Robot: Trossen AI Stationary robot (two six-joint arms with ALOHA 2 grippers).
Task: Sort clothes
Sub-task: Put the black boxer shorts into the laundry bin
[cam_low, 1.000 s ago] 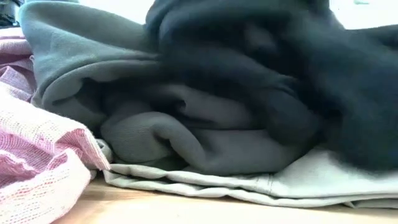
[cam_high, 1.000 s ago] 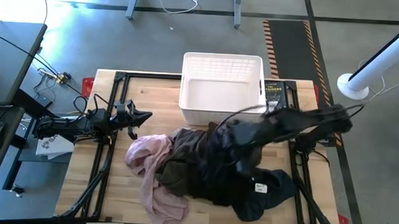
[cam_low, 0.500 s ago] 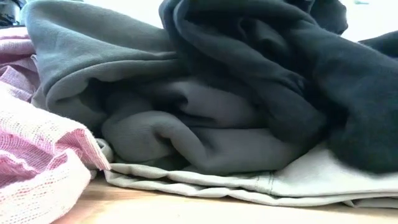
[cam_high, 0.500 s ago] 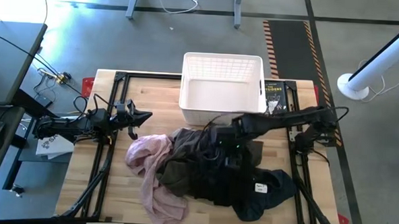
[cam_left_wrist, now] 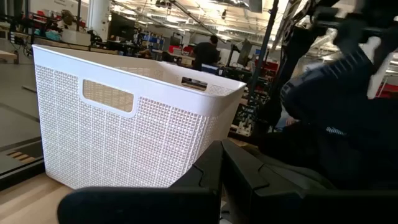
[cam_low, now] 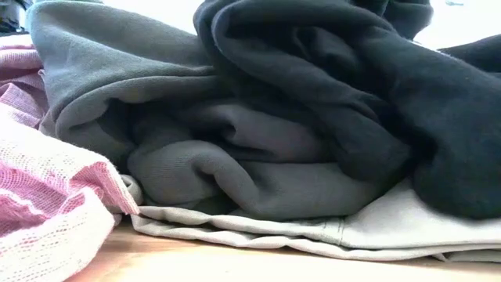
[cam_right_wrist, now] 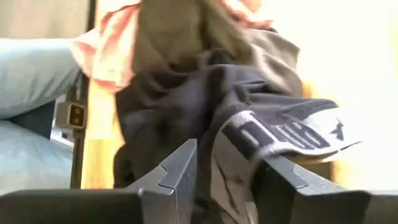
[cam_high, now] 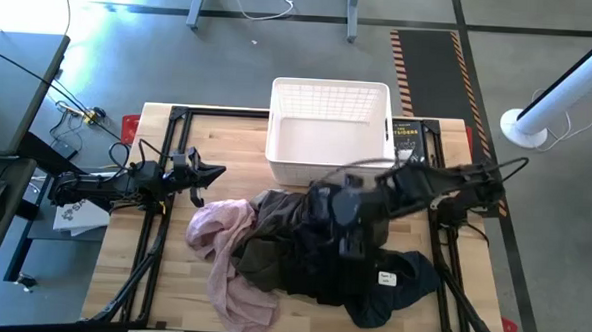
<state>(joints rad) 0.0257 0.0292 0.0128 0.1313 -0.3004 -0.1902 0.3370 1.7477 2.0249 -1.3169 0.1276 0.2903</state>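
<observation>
The clothes lie in one pile at the table's middle: a light pink garment (cam_high: 227,245) at the left, a dark olive-brown one (cam_high: 272,250) beside it, a black one (cam_high: 391,285) at the right and a beige-khaki one (cam_low: 383,227) underneath. My right gripper (cam_high: 326,209) reaches in from the right, just above the pile's far part, and is part open over the black garment (cam_right_wrist: 186,112). My left gripper (cam_high: 218,172) is shut and empty, level at the table's left, pointing toward the white basket (cam_high: 330,85). My right gripper has a bunched fold of the black garment (cam_right_wrist: 231,158) between its two open fingers, beside a light band with dark print (cam_right_wrist: 280,132). The fingers slant down from the table's right. The black garment lies slack on the pile.
The white lattice basket (cam_left_wrist: 124,137) stands at the table's far middle, just beyond the pile. A dark book-like thing (cam_high: 407,141) lies to its right. Black frame rails (cam_high: 163,230) run along the table's left and right sides. People show in the room beyond.
My right gripper has opened partway over the pile. The black garment's top has bunched and shifted; the other clothes have stayed put.
</observation>
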